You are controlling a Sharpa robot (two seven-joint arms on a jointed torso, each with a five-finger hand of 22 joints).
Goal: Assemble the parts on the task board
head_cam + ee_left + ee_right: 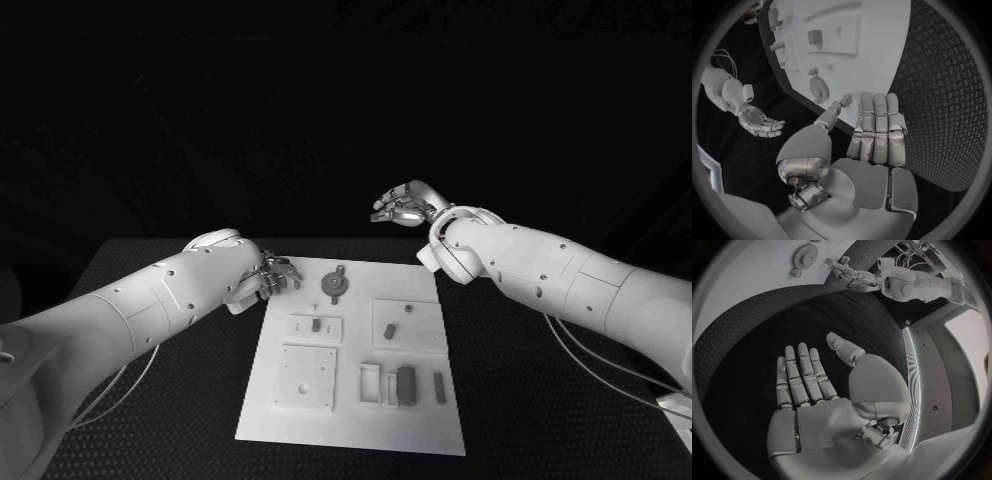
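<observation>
Lying flat, the white task board carries small grey parts.

Head camera looks down on task board; both wrist cameras sit close behind palms, sharing board's edge.

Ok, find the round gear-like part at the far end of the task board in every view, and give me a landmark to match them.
Head view: the gear-like part lies on the task board, at its far end, just right of the left hand.
Left wrist view: it lies beyond the fingers, near the board's edge.
Right wrist view: at the circle's rim, beside the left hand.
Shared landmark: the left hand.
</observation>
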